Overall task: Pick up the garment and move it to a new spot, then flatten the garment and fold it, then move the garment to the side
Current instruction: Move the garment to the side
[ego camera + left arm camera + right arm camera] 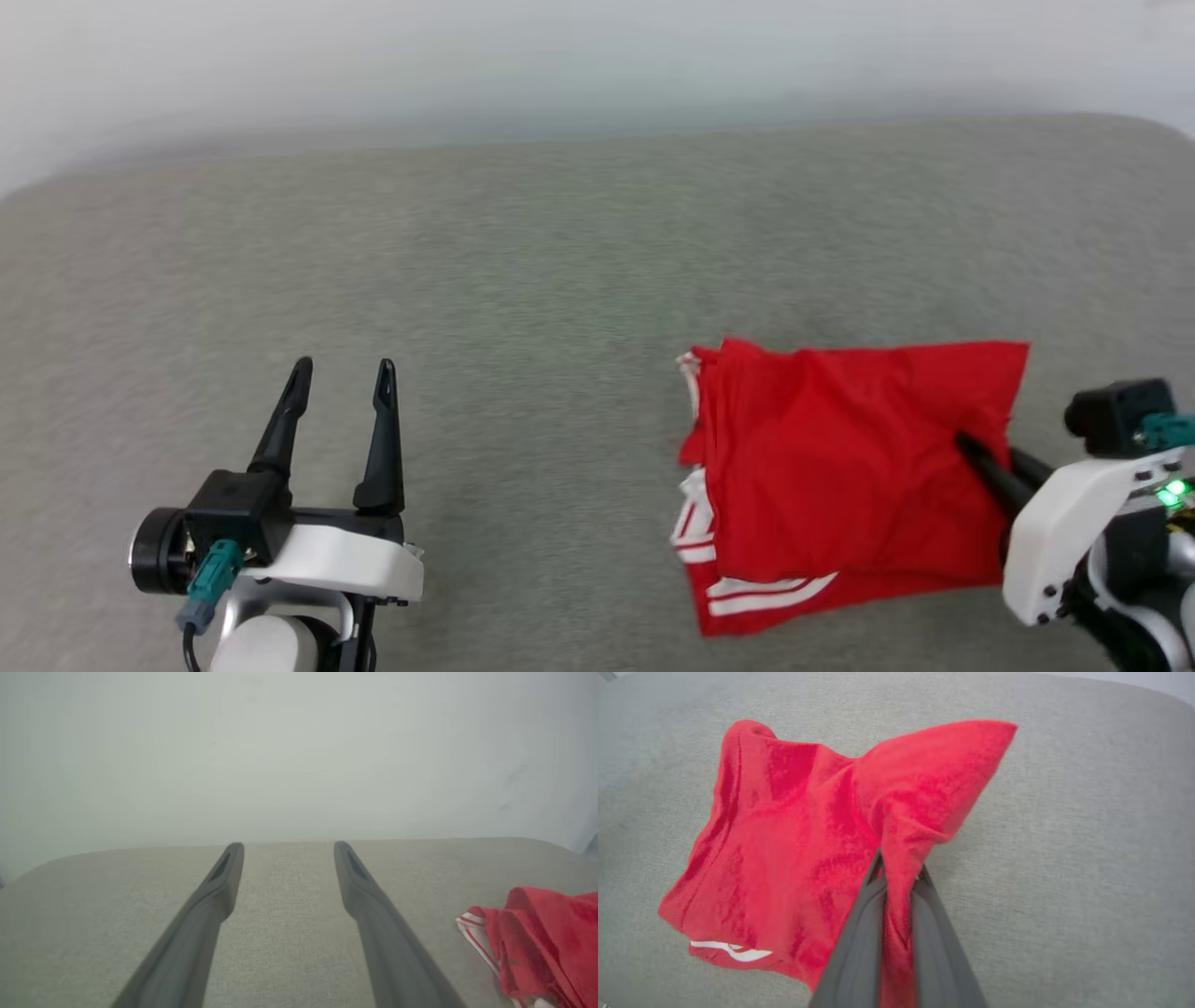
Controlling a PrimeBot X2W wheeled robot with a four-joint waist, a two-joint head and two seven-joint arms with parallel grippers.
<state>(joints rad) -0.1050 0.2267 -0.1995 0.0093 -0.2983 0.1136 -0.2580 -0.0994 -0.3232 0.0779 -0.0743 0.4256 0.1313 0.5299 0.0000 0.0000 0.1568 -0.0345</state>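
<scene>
The red garment (840, 457) lies folded on the grey cushioned surface at the right, white striped trim showing at its left and bottom edges. No numerals are visible. My right gripper (971, 450) is shut on the garment's right edge; in the right wrist view the red cloth (808, 844) is pinched between the two fingers (864, 924) and pulled up into a ridge. My left gripper (341, 373) stands open over bare cushion at the lower left, well apart from the shirt. The left wrist view shows its spread fingers (219, 882) and the garment's bunched edge (542, 938) at the far right.
The grey fabric surface (523, 280) stretches wide to the left and behind the garment. A pale wall (597, 56) rises behind its far edge. The surface's rounded right corner (1158, 131) lies just beyond the shirt.
</scene>
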